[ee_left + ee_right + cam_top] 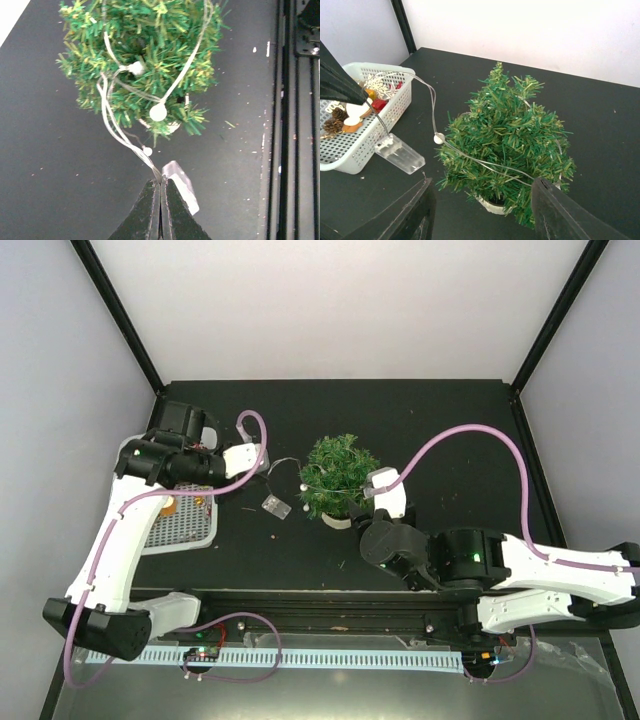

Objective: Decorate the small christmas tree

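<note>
Right now my left claw [161, 182] is pinched fully shut on a thin silvery wire light string [118, 135], whose strands come out at the fingertips. From there the wire runs away from the claw into the small christmas tree [145, 55], a bushy green artificial fir standing upright in a round cream-white pot [489, 206]. A round white bulb [158, 112] hangs on the needles facing the claw, and loops of wire cross the crown. The string's clear plastic battery box [400, 154] hangs from the left claw by its wire left of the tree, between it and a white plastic mesh basket [384, 126] of ornaments further left.

My right claw [482, 197] is open and holds nothing. Its jaws stand either side of the tree's lowest branches and pot, coming in from the tree's right and near side. Whether they touch the needles I cannot tell.

As I judge it, the next move turns on this: the tree lies to the right of the left claw with its trunk axis vertical, so the wire must be carried around that axis, not across it. The right arm is nearer the tree and well placed to steady the pot, since a hard pull could tip the tree leftward.
</note>
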You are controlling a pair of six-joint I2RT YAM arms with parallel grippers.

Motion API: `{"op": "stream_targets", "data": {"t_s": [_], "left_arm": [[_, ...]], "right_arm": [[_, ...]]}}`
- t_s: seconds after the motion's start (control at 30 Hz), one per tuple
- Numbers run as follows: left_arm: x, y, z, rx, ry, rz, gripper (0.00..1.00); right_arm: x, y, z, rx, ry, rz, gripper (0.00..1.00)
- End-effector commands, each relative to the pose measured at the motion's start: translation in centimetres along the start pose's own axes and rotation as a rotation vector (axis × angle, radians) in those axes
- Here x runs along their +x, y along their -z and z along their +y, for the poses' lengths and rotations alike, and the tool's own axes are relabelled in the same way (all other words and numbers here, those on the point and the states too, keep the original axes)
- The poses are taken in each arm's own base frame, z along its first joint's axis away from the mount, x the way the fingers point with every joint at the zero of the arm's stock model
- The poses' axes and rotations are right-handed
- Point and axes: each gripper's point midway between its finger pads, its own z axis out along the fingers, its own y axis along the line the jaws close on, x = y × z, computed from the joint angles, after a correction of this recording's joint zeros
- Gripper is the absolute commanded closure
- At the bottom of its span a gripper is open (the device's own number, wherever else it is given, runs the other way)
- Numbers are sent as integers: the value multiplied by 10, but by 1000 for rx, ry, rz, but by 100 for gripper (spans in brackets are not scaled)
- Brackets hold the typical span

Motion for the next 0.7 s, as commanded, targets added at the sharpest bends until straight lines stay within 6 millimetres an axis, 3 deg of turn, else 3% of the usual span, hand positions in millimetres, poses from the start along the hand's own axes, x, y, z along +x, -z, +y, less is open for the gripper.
{"op": "stream_targets", "data": {"t_s": [0.0,0.23,0.67], "left_arm": [[0,9,23,-73,-40,27,98],[11,-9,75,-165,13,79,98],[-9,-53,169,-350,52,63,98]], "right_arm": [[-6,1,-16,43,-30,-34,46],[-6,-4,-26,66,-39,-36,45],[2,-21,-52,129,-74,-28,45]]}}
